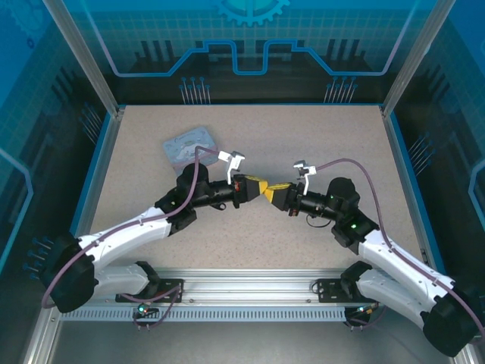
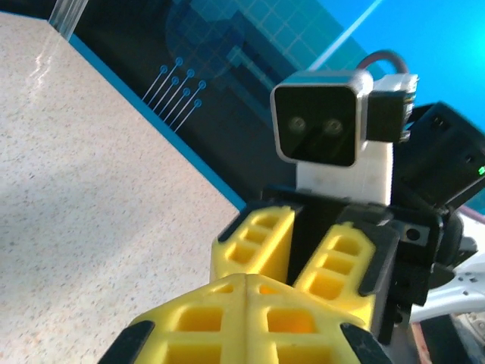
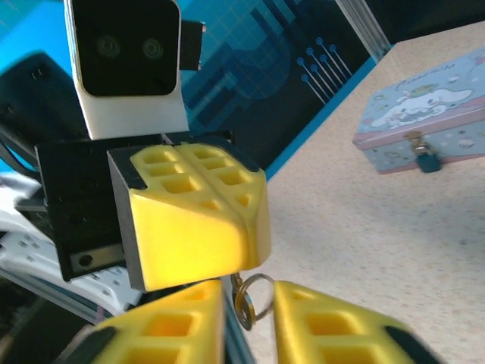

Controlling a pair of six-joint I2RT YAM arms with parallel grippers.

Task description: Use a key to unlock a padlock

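r wrist view up close: 1 padlock [image 3: 428, 161] on 1 tin [image 3: 413, 114]; left gripper [image 3: 242, 227] clamped on 1 key [image 3: 239, 303]; right gripper [image 3: 250, 334] apart.

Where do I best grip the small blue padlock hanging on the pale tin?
Take the small blue padlock by its body, pinching its side edges, likely from the pale blue tin's front: it hangs against that wall, shackle up in the clasp.
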